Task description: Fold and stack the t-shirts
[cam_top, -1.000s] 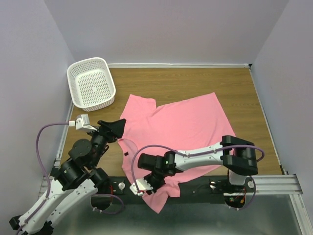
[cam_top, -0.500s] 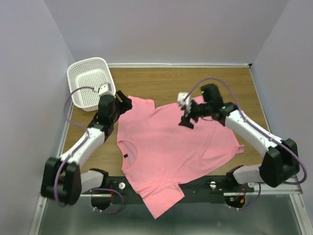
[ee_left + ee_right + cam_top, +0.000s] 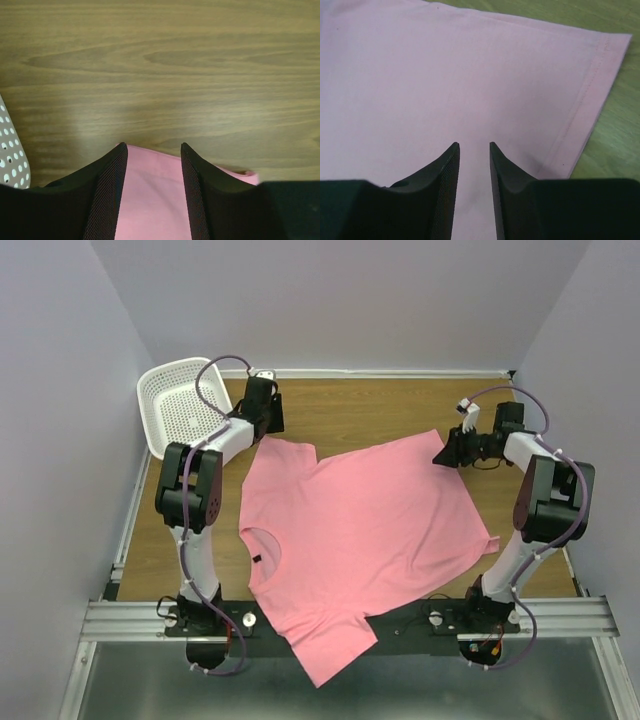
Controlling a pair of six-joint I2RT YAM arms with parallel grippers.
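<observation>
Mostly flat, the shirt [image 3: 360, 530] lay on the table [image 3: 390, 405], one end hanging off the near edge. Left gripper [image 3: 152, 147] sat at its far-left corner, jaws apart, gripping nothing. Right gripper [image 3: 474, 145] was over the far-right corner, jaws narrowly parted, nothing pinched.

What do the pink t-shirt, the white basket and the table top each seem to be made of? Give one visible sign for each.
The t-shirt: soft matte cloth, probably cotton knit; it lies limp and has a stitched hem.
The basket: moulded white plastic, slightly glossy; it has even rows of holes.
The table top: wood or a wood-look laminate, smooth; brown grain lines run across it.
</observation>
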